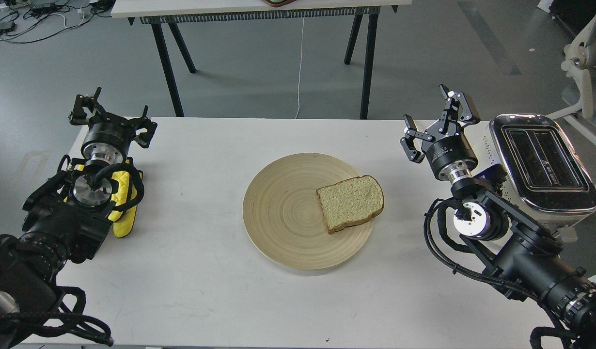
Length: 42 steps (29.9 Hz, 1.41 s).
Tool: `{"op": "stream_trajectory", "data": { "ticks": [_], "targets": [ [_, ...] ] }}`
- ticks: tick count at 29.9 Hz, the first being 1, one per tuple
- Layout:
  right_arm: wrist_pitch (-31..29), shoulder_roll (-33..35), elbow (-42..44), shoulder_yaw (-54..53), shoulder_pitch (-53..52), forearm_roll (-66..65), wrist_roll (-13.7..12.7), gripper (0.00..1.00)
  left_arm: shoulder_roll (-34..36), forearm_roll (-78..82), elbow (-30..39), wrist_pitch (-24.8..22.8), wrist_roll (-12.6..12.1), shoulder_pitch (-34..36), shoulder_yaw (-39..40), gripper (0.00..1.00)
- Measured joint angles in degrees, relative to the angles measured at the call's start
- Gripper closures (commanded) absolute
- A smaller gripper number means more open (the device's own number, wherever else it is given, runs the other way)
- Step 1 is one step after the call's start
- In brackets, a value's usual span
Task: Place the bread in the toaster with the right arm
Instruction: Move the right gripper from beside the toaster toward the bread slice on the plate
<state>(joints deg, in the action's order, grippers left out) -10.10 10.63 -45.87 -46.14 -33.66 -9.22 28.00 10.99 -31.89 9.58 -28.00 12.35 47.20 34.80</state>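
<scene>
Right arm [501, 232] raised beside chrome-topped toaster [540, 165], its gripper [436, 118] spread wide and empty; speckled bread [350, 202] at plate's [283, 213] three o'clock.

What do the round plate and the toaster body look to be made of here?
The plate looks like wood or bamboo with a matte finish: pale tan with concentric grain rings. The toaster seems to have a polished metal top that mirrors the room, over cream-white sides, probably plastic or painted metal.

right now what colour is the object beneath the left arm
Bright yellow object, lying beneath the black left arm; seen in the head view.
</scene>
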Motion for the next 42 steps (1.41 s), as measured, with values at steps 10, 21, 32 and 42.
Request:
{"op": "stream_trajectory", "data": {
  "ticks": [10,21,32,42],
  "targets": [
    [0.09,-0.11,-1.43,0.46,-0.23,-0.42,0.0,0.04,0.0,-0.01,0.0,0.0,0.0,0.0,0.01,0.0],
    [22.17,4.02,-6.06,10.4,-2.38,-14.86,0.0,0.03,0.0,-0.01,0.0,0.0,0.05,0.0,0.01,0.0],
    [38.05,13.42,-16.71,30.35,-1.45,-22.58,0.0,0.1,0.0,0.01,0.0,0.0,0.05,0.0,-0.01,0.0],
    [38.11,10.92,-12.58,37.1,1.49,-22.77,0.0,0.11,0.0,0.0,0.0,0.0,0.05,0.0,-0.01,0.0]
  ]
}}
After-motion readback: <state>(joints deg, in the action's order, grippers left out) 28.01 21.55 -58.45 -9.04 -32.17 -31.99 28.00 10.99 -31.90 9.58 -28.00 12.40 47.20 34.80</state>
